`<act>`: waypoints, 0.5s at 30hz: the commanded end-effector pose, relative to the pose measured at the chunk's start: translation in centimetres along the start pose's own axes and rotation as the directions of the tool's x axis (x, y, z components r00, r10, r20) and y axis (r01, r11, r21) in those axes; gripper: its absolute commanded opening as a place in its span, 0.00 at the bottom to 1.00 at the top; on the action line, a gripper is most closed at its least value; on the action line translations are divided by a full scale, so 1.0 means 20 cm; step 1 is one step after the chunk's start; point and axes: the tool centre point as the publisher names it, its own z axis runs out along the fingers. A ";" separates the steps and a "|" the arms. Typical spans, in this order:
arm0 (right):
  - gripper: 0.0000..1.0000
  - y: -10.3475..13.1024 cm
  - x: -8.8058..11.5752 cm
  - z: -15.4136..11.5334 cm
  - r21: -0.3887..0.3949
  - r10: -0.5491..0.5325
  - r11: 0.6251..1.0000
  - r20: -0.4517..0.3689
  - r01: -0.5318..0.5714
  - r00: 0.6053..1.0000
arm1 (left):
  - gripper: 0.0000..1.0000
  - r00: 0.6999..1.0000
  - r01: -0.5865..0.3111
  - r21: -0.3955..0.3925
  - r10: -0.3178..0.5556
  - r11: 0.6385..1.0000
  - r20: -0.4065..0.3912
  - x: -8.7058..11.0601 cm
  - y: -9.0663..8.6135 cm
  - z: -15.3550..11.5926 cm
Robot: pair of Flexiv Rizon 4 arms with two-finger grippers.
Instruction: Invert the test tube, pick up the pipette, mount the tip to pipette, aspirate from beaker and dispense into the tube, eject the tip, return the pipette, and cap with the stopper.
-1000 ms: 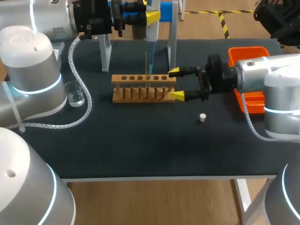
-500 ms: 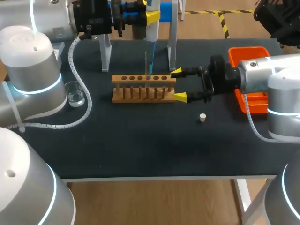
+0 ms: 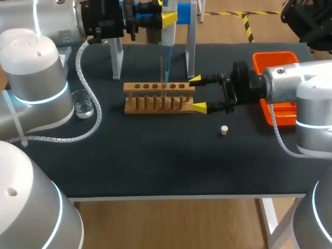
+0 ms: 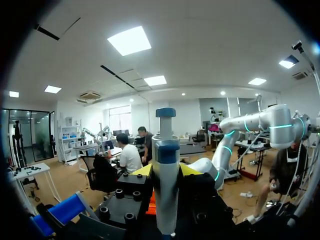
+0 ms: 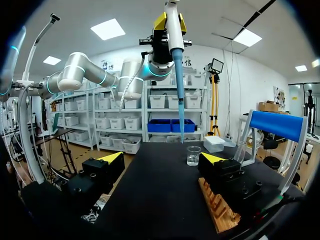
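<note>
My left gripper is shut on the white pipette, held upright above the wooden tube rack. Its blue tip points down at a clear test tube standing in the rack. In the left wrist view the pipette sits between the yellow fingers. My right gripper is open, level with the rack's right end, one tip at each side. In the right wrist view the rack lies under one of its fingers. A small white stopper lies on the mat, near that gripper.
A glass beaker with clear liquid stands left of the rack, also ahead of the right gripper. The white pipette stand's legs rise behind the rack. An orange tray sits at the right, under the right arm.
My right gripper has drawn back a little to the right, away from the rack's end, still open. The left arm and pipette have not moved.
</note>
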 end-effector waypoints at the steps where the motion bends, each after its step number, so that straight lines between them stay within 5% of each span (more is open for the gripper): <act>1: 1.00 0.00 0.00 0.00 0.002 0.000 1.000 -0.001 0.000 1.000 | 0.00 1.000 -0.001 0.003 0.001 1.000 0.000 0.00 0.00 0.00; 6: 1.00 0.00 0.00 0.00 0.002 0.000 1.000 -0.001 0.000 1.000 | 0.00 1.000 -0.001 0.003 0.001 1.000 0.000 0.00 0.00 0.00; 15: 1.00 0.00 0.00 0.00 0.002 0.000 1.000 -0.001 0.000 1.000 | 0.00 0.998 -0.038 -0.020 0.039 0.999 0.046 -0.03 0.01 -0.20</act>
